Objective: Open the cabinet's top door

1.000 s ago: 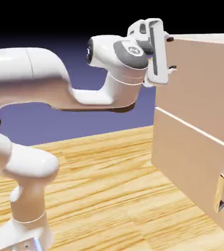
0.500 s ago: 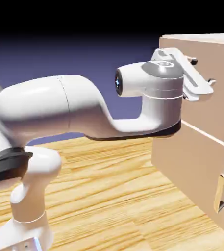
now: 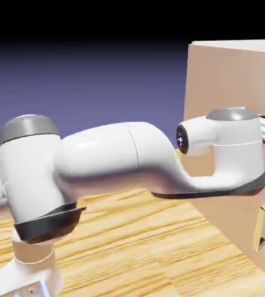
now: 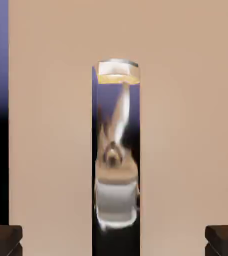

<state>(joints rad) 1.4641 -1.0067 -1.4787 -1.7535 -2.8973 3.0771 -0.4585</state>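
gripper [image 4: 114,240]: jaws spread wide, nothing between the pads. in the hand view the two dark fingertips [image 4: 3,239] sit at the bottom corners, far apart, with the handle rising up the middle between them and not touching either one.
handle [image 4: 116,150]: shiny metal bar, runs lengthwise up the hand view from the bottom edge to a rounded end cap near the upper middle. it's mirror-like, picking up blurry white, grey and violet reflections plus a yellowish band near the cap.
top door [image 4: 185,125]: flat pale tan panel filling most of the hand view behind the bar. looks closed as far as i can tell, sitting flush with the cabinet front in the exterior view.
hand in exterior view: mostly hidden behind the wrist, only a sliver of white pokes out at the right edge, right up against the upper panel.
arm [image 3: 117,159]: white, stretches from lower left across to the cabinet front, grey caps on the joints, a small blue-ish dot on the wrist end.
cabinet [image 3: 227,75]: big tan box on the right, horizontal seam splitting the front into two panels.
lower panel handle [image 3: 261,229]: tan vertical one, near the right edge, well below the hand.
table [image 3: 134,249]: yellow wood grain.
writing/labels: none i can read anywhere.
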